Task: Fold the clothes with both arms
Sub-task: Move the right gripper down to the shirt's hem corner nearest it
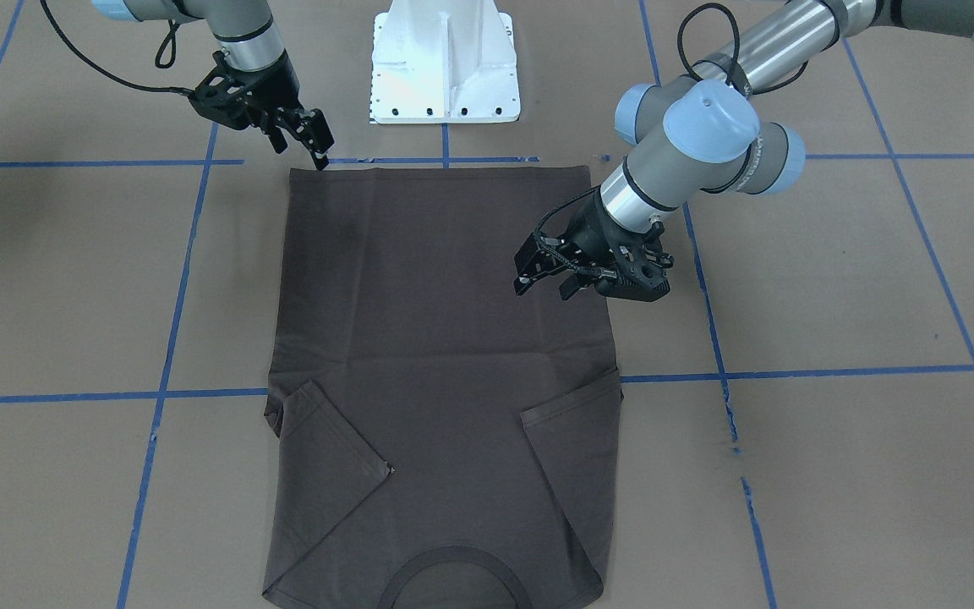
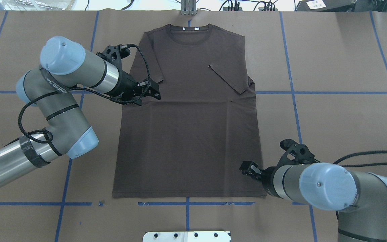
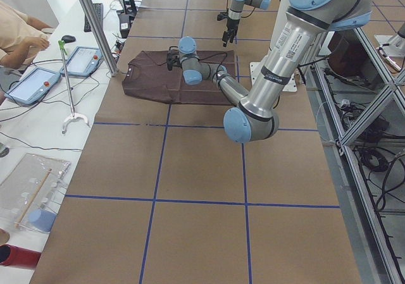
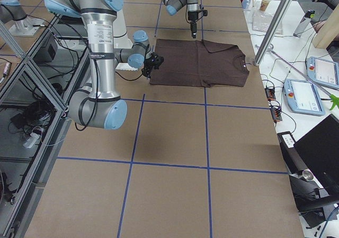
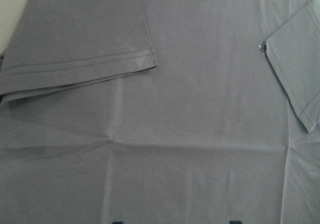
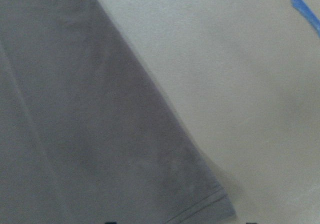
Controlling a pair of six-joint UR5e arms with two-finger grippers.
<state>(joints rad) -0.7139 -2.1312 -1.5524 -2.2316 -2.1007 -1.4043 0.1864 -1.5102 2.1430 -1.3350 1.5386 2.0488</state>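
Nearest, by white base [image 2: 186, 236]: hem [image 2: 186, 196] of shirt [image 2: 190, 141], straight along a blue tape line [image 2: 166, 203]. Laid flat on brown table [image 2: 331, 127], hem toward robot, collar at far end.

At hem corner on robot's right: right gripper [image 2: 247, 169], fingers spread, nothing between them. Tips right at the corner's edge. Not touching cloth, but clearly above it. In the right wrist view, the corner low in the picture with bare table beside it.

Further out, over shirt's left edge about mid-body: left gripper [image 2: 155, 91], fingers apart, empty, pointing inward across the cloth. Just short of the left sleeve's cuff and above the fabric, apart from it. In the left wrist view, flat cloth below and a stitched sleeve cuff at upper left.

Beyond that: left sleeve [image 2: 148, 64] folded in over chest, right sleeve [image 2: 233, 79] likewise, its point toward centre. A little cloth bunched at right edge beside that fold.

Farthest: round collar [image 2: 189, 43], white tags [image 2: 197, 29] inside it, close to table's far edge.
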